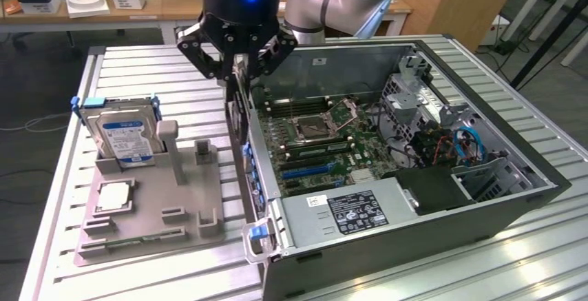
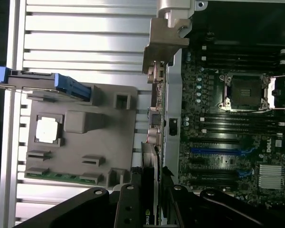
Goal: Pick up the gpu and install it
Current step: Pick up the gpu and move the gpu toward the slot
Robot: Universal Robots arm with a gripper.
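Up in the air with the graphics card [image 1: 236,105], edge-on, a slim dark strip, upright. Pinched at its top edge by the gripper [image 1: 237,67], fingers [image 1: 219,63] pressed onto both flat faces. From the wrist, same story: graphics card [image 2: 149,164] clamped between the two black fingers [image 2: 128,209], a scrap of green logo on it, one end cut off at the picture's edge.

Hanging right along the side wall of the computer case [image 1: 514,201], the wall on the exterior view's left. Hard to say whether over that wall, just inside it or just outside. Lower end lost against the dark wall, so no telling about contact there. Metal bracket end impossible to pick out.

Inside the case: motherboard [image 1: 317,146], open processor socket [image 1: 315,127], blue slot [image 1: 305,171], far stretch partly hidden behind the gripper. Near corner covered by the labelled power supply [image 1: 354,211].

Out onto the tabletop [image 1: 147,74], toward the exterior view's left of the case: grey holder [image 1: 156,208] just beside the case wall. Hard drive [image 1: 124,139] standing upright at its far end. Square silver chip [image 1: 114,196] flat near its left edge. Green memory stick [image 1: 120,246] along its near edge, mostly buried in its clips.

Arm above the gripper cut off at the top.
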